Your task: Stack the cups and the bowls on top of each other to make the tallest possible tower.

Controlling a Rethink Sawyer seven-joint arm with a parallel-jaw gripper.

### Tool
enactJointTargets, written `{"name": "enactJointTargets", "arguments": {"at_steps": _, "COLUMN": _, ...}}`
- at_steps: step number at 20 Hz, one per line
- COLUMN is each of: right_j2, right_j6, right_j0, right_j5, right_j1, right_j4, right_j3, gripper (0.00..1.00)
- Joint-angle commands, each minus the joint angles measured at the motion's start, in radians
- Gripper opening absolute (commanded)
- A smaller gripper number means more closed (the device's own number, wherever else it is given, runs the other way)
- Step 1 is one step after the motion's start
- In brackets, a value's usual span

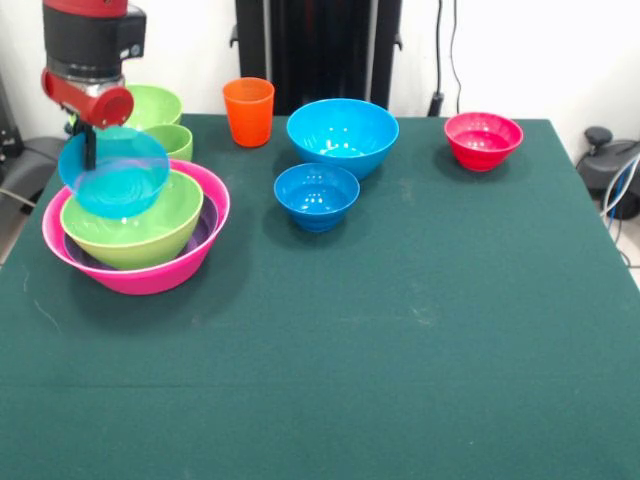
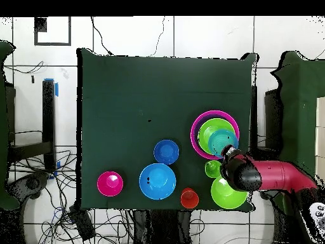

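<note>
Hand (image 1: 90, 150) clamped on blue bowl (image 1: 115, 172)

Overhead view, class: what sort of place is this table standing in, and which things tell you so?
Probably a robotics lab or test room. A red robot arm reaches over a table covered in green cloth, loose cables trail across the tiled floor, and plastic bowls, such as the pink bowl, are laid out like test props.
</note>
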Motion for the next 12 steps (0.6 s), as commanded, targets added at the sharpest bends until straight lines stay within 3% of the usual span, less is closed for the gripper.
{"name": "enactJointTargets", "arguments": {"at_steps": 1, "right_j2": 0.013, "right_j6": -0.179, "right_j0": 0.051, "right_j5": 0.16, "right_j1": -0.161, "right_j4": 0.057, "right_j3": 0.159, "gripper": 0.0}}
{"name": "enactJointTargets", "arguments": {"at_steps": 6, "right_j2": 0.03, "right_j6": -0.167, "right_j0": 0.044, "right_j5": 0.164, "right_j1": -0.199, "right_j4": 0.086, "right_j3": 0.209, "gripper": 0.0}}
{"name": "enactJointTargets", "arguments": {"at_steps": 12, "right_j2": 0.083, "right_j6": -0.152, "right_j0": 0.009, "right_j5": 0.112, "right_j1": -0.114, "right_j4": 0.099, "right_j3": 0.228, "gripper": 0.0}}
